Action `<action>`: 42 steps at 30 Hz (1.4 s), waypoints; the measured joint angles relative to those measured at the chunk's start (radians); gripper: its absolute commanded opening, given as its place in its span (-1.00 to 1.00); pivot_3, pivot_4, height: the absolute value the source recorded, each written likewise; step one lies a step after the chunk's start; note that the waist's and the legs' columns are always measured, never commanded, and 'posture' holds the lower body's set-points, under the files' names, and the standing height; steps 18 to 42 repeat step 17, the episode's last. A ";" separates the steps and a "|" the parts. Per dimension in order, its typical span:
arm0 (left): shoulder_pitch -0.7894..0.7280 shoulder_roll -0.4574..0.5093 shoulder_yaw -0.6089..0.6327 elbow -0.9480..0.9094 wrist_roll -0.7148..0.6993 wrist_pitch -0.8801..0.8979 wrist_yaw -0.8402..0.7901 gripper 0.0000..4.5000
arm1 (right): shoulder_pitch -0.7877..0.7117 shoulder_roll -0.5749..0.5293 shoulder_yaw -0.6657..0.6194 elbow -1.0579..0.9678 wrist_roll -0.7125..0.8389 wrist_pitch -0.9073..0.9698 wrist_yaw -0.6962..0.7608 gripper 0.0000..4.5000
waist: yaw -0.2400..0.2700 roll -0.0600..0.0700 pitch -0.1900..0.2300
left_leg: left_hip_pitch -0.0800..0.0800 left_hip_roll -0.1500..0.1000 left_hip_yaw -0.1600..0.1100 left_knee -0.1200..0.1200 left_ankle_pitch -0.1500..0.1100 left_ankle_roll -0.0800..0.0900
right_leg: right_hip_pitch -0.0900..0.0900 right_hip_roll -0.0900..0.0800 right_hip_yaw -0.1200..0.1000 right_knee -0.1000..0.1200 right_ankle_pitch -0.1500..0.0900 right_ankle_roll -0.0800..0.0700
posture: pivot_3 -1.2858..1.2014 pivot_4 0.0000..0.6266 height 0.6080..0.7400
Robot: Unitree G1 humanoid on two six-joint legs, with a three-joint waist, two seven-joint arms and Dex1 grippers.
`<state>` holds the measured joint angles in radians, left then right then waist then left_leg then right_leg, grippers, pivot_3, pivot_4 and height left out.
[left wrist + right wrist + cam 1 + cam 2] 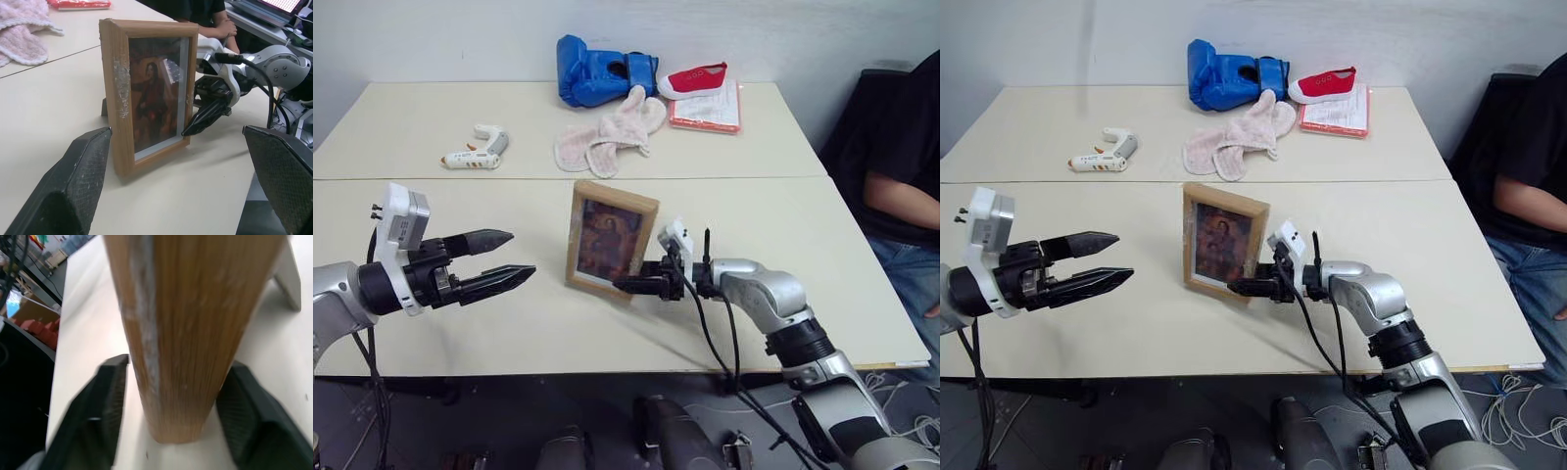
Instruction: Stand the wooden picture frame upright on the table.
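We found the small light-wood picture frame (611,238) upright mid-table (431,323), right gripper (636,285) loosened astride its lower corner, left gripper (504,258) wide open, empty; withdrawing straight avoids toppling.

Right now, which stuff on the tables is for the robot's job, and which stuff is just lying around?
For the job:
- wooden picture frame, standing up
- table under it
- right gripper, open around the frame's edge
- left gripper, open, off to the side

Just lying about:
- blue boxing glove
- red shoe
- pink-edged pad
- pink cloth
- white glue gun
- a seated person
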<state>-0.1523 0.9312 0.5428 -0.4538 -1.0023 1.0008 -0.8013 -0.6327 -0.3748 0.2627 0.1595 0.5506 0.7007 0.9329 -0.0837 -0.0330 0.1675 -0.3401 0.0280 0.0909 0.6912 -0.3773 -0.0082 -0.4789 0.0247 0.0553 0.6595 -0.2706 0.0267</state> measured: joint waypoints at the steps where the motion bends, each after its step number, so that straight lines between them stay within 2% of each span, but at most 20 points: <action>1: 0.000 0.004 -0.006 0.000 0.001 -0.004 -0.001 1.00 | 0.002 -0.008 0.000 -0.007 -0.004 -0.001 0.007 0.80 | -0.001 0.000 0.000 | 0.000 0.000 0.000 0.000 0.000 0.000 | 0.000 0.000 0.000 0.000 0.000 0.000 | 0.03 -0.52 1.00; 2: -0.001 0.008 -0.009 0.002 0.002 -0.009 -0.001 1.00 | 0.007 -0.016 -0.001 -0.021 -0.011 -0.001 0.011 0.94 | 0.000 0.000 0.000 | 0.000 0.000 0.000 0.000 0.000 0.000 | 0.000 0.000 0.000 0.000 0.000 0.000 | 0.03 -0.52 1.00; 3: -0.001 0.010 -0.011 0.005 0.003 -0.012 -0.001 1.00 | 0.012 -0.025 -0.001 -0.038 -0.015 -0.001 0.016 0.98 | 0.000 0.000 0.000 | 0.000 0.000 0.000 0.000 0.000 0.000 | 0.000 0.000 0.000 0.000 0.000 0.000 | 0.03 -0.52 1.00; 6: -0.004 0.011 -0.018 0.023 0.004 -0.022 -0.002 1.00 | 0.019 -0.079 -0.001 -0.102 -0.024 0.004 0.038 0.98 | 0.002 0.000 0.000 | 0.000 0.000 0.000 0.000 0.000 0.000 | 0.000 0.000 0.000 0.000 0.000 0.000 | 0.03 -0.52 1.00; 9: -0.004 0.013 -0.027 0.032 0.005 -0.028 -0.009 1.00 | 0.026 -0.182 -0.014 -0.185 -0.025 0.008 0.082 0.98 | 0.005 0.000 0.000 | 0.000 0.000 0.000 0.000 -0.001 0.001 | 0.000 0.000 0.000 -0.001 0.000 0.000 | 0.03 -0.52 1.00; 12: -0.003 0.029 -0.038 0.033 0.015 -0.046 -0.029 1.00 | 0.029 -0.289 -0.064 -0.238 -0.012 0.027 0.137 0.98 | 0.008 0.000 0.000 | 0.000 0.000 0.000 0.000 -0.001 0.001 | 0.001 0.000 0.000 -0.002 0.000 0.000 | 0.03 -0.52 1.00; 15: 0.000 0.045 -0.041 0.034 0.039 -0.074 -0.053 1.00 | 0.028 -0.439 -0.182 -0.250 0.039 0.045 0.239 0.98 | 0.011 0.000 0.000 | 0.000 -0.001 0.000 -0.001 -0.002 0.003 | 0.000 0.000 0.000 -0.002 0.000 0.000 | 0.03 -0.52 1.00; 17: 0.000 0.051 -0.041 0.035 0.048 -0.086 -0.061 1.00 | 0.028 -0.483 -0.237 -0.251 0.070 0.057 0.275 0.98 | 0.010 0.000 0.000 | 0.001 0.000 0.000 -0.001 -0.004 0.007 | 0.001 0.001 0.000 -0.002 0.000 0.000 | 0.03 -0.52 1.00; 42: 0.000 0.051 -0.041 0.035 0.048 -0.086 -0.061 1.00 | 0.028 -0.483 -0.237 -0.251 0.070 0.057 0.275 0.98 | 0.010 0.000 0.000 | 0.001 0.000 0.000 -0.001 -0.004 0.007 | 0.001 0.001 0.000 -0.002 0.000 0.000 | 0.03 -0.52 1.00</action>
